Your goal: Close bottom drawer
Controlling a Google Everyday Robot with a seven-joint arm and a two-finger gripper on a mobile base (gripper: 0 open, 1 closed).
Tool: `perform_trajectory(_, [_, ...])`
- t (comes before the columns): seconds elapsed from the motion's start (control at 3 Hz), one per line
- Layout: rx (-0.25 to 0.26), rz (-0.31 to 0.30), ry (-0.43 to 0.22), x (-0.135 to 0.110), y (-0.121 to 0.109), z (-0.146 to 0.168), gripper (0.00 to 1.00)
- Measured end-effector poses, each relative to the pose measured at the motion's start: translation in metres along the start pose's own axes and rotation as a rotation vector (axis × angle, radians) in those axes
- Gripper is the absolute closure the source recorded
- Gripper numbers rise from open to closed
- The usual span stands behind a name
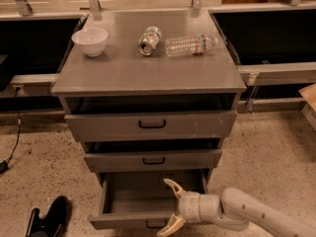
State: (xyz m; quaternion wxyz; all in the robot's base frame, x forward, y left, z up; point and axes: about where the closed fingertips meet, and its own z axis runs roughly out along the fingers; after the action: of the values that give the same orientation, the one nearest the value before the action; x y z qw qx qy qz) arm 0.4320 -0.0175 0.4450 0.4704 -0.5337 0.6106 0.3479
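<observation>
Bottom drawer (118, 222), grey, pulled well out; gripper (171, 207) at its front edge, fingers spread wide, grasping nothing.

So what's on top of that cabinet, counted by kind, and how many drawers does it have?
Bowl: 1
Can: 1
Plastic bottle: 1
Drawers: 3 (top drawer, middle drawer, bottom drawer)
Total: 6
The gripper, open, is at the right of the bottom drawer's front.
</observation>
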Motion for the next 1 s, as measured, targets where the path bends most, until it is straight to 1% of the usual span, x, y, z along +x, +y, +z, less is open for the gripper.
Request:
perform_trajectory(0.33, [-0.008, 0.017, 0.018, 0.005, 0.0, 0.002, 0.0])
perform_trajectory(0.67, [-0.009, 0.032, 0.086, 0.062, -0.004, 0.01, 0.0])
perform_trajectory(1.0, [0.009, 0.062, 0.157, 0.136, 0.003, 0.0, 0.18])
